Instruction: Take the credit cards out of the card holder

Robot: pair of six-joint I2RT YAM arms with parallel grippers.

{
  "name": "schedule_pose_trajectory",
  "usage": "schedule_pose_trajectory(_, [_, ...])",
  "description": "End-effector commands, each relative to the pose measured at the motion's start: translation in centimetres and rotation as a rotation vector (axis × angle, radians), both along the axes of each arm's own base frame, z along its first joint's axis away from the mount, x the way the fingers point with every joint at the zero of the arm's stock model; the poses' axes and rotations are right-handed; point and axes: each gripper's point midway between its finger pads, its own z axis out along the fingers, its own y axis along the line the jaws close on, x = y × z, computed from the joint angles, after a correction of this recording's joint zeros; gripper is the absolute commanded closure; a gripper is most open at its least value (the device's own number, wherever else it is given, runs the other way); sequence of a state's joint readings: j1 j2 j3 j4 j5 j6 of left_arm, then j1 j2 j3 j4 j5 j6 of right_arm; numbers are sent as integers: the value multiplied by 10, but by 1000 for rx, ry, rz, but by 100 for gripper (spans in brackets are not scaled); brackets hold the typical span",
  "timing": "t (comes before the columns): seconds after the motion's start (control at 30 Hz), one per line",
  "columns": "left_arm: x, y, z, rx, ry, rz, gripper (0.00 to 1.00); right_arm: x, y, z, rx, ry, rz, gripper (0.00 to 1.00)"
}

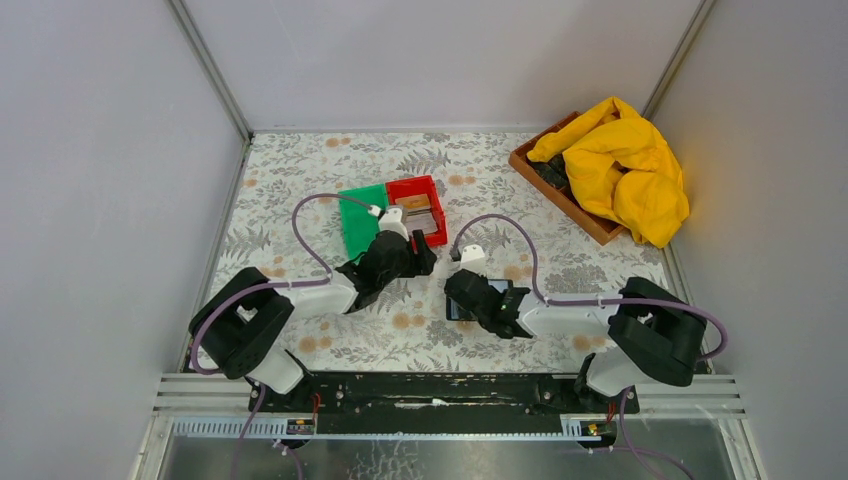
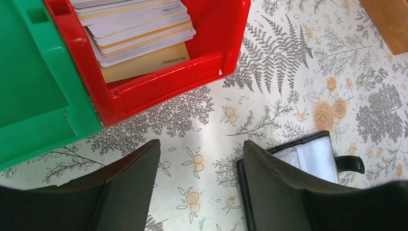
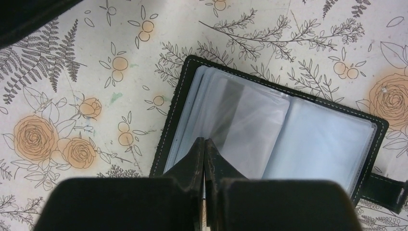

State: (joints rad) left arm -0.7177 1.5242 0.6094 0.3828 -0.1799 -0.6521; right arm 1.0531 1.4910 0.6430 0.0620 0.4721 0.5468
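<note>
several credit cards logged in red bin; card holder open on counter under right pincer, closed tight at sleeves, hold unclear. left pincer wide, empty. likely thin, stiff, slick: pinch exposed edge.

Table covering: cream, printed with grey ferns and pale orange roses. Red bin; green bin. Credit cards: grey-white with yellow edging, the lowest tan with dark numerals. Card holder: black, white stitching, translucent bluish-grey sleeves. Left gripper and right gripper: black; cables purple. Cloth: bright yellow, in a brown tray with small dark, possibly black, objects.
</note>
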Motion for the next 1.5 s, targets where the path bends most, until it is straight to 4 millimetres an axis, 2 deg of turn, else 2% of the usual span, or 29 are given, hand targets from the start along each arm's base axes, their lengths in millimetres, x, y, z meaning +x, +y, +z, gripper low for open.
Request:
schedule_pose_trajectory(0.0, [6, -12, 11, -32, -50, -34, 28, -6, -8, 4, 15, 17, -3, 100])
schedule_pose_trajectory(0.17, [2, -21, 14, -50, -59, -80, 27, -5, -7, 26, 81, -19, -7, 100])
schedule_pose_trajectory(0.3, [-8, -42, 18, -72, -73, -175, 26, -6, -13, 41, 135, -46, -25, 99])
schedule_pose_trajectory(0.43, [-28, -69, 20, -105, -77, -328, 36, -6, -23, 46, 156, -57, -46, 97])
schedule_pose_trajectory(0.47, [-34, -76, 18, -119, -64, -373, 40, -6, -26, 47, 158, -57, -51, 98])
schedule_pose_trajectory(0.5, [-39, -82, 18, -137, -54, -412, 48, -6, -29, 46, 158, -56, -56, 97])
schedule_pose_trajectory(0.6, [-56, -99, 15, -191, -5, -532, 80, -7, -35, 45, 156, -56, -66, 97])
schedule_pose_trajectory(0.67, [-64, -107, 10, -205, 29, -591, 98, -8, -37, 44, 161, -54, -70, 97])
schedule_pose_trajectory(0.7, [-67, -110, 8, -210, 43, -617, 100, -8, -38, 44, 161, -54, -71, 97])
schedule_pose_trajectory(1.03, [-100, -145, -16, -113, 150, -809, 100, -8, -41, 46, 170, -58, -75, 95])
schedule_pose_trajectory(1.07, [-101, -146, -16, -118, 151, -811, 100, -8, -41, 46, 170, -58, -76, 92])
schedule_pose_trajectory(1.17, [-102, -147, -17, -123, 159, -817, 100, -9, -43, 48, 174, -61, -78, 65])
schedule_pose_trajectory(1.23, [-102, -147, -18, -124, 163, -817, 100, -9, -46, 51, 177, -69, -88, 53])
schedule_pose_trajectory(1.3, [-104, -148, -18, -128, 168, -822, 100, -9, -51, 54, 181, -80, -104, 49])
schedule_pose_trajectory(1.47, [-108, -152, -20, -145, 188, -839, 100, -12, -65, 60, 192, -105, -136, 48])
